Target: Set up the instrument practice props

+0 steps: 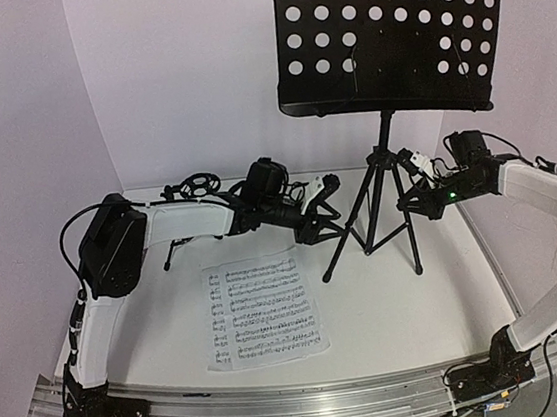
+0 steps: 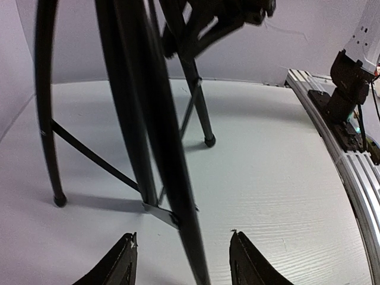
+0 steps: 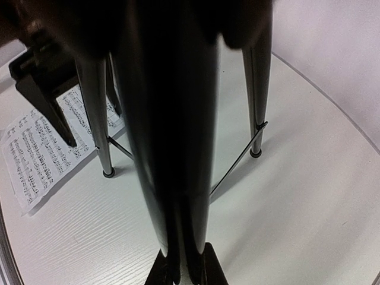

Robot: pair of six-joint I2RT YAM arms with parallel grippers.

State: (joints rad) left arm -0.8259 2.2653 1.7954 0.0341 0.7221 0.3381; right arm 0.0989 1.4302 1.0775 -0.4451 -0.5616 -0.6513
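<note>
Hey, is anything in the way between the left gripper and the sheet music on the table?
Nothing visible lies on the table between them. But a leg of the music stand runs between the open jaws of the left gripper, so it should clear that leg before reaching for the sheet music.

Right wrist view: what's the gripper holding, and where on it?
The right gripper is shut on the tall black tripod music stand, clamping a black tube low in its tripod; whether it is a leg or the centre post cannot be told.
</note>
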